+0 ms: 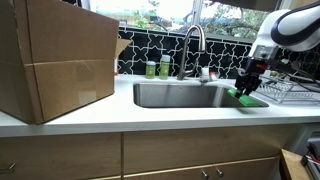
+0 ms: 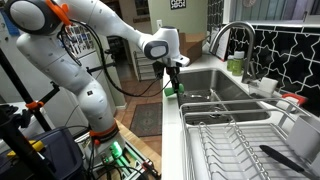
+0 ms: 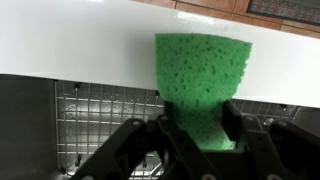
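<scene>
One cardboard box (image 1: pixel 60 60) is standing at the left of the surface (image 1: pixel 100 118). Two green bottles (image 1: pixel 151 69) are sitting behind the one sink (image 1: pixel 180 95), whose bottom is carrying a wire grid (image 3: pixel 90 110). At its right rim, the pincer (image 1: pixel 247 89) is clamping one green sponge (image 3: pixel 200 65). One dish rack (image 2: pixel 240 140) is holding a dark utensil (image 2: pixel 285 158).

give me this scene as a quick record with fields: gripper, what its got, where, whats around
gripper: gripper, fingers closed on either side of the sponge
held: green sponge, pinched around its middle
place: at the edge of the sink, where it meets the white counter
nearby: faucet, dish rack, cardboard box
</scene>
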Available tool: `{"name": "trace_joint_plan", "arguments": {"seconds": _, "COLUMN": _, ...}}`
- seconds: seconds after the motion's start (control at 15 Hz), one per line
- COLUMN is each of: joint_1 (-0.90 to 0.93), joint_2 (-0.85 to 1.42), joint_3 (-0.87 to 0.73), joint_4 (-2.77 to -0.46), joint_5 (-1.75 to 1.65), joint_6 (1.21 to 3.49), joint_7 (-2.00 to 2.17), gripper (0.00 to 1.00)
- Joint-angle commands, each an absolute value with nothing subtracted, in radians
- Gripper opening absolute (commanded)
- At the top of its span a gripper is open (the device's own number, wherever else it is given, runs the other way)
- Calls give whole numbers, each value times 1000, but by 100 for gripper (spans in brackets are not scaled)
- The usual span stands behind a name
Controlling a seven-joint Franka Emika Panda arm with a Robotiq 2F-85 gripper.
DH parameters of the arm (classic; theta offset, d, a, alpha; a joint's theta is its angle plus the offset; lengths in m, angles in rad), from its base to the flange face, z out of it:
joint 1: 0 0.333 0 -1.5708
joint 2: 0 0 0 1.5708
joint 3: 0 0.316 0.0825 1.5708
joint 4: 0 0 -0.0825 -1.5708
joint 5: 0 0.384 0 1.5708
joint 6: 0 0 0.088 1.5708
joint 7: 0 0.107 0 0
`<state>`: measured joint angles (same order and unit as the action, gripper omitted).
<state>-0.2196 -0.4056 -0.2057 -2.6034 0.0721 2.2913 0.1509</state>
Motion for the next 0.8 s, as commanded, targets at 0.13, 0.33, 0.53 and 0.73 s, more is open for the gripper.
{"name": "trace_joint_plan", "arguments": {"seconds": 0.13, "joint_1": -257, "joint_2": -446, "joint_3": -246, "joint_4": -2508, "joint_5": 91, "joint_6": 2158, "joint_7": 110, "gripper": 47}}
{"name": "trace_joint_plan", "arguments": {"seconds": 0.33, "joint_1": -275, "joint_2": -447, "joint_3": -267, "joint_4": -2426, "joint_5": 93, "joint_6": 2099, "joint_7": 107, "gripper": 38}}
{"name": "trace_joint_plan", "arguments": {"seconds": 0.53, "joint_1": -285, "joint_2": -436, "joint_3": -286, "joint_4": -2330, "joint_5": 95, "joint_6": 2037, "joint_7": 103, "gripper": 37}}
{"name": "trace_joint_plan", "arguments": {"seconds": 0.73, "joint_1": -291, "joint_2": -425, "joint_3": -300, "joint_4": -2246, "joint_5": 99, "joint_6": 1985, "joint_7": 104, "gripper": 36}}
